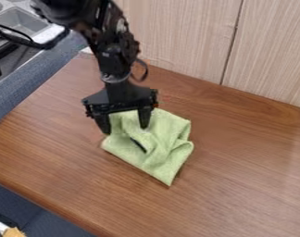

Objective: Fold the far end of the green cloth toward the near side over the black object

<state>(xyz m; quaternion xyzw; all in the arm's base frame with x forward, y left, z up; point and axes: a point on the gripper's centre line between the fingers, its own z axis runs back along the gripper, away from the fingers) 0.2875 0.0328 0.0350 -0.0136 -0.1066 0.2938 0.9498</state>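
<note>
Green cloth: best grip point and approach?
I'd pinch the bunched folds near the middle of the green cloth, coming from above with one finger either side of a fold. The creases stand up there, while the lower corner looks flatter against the wooden table and is likely harder to pinch. The gripper already points down at the cloth's upper-left part, fingers apart.

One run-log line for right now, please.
gripper: over upper-left part of green cloth | fingers: open, spread apart | cloth: rumpled, lying on wooden table
</note>
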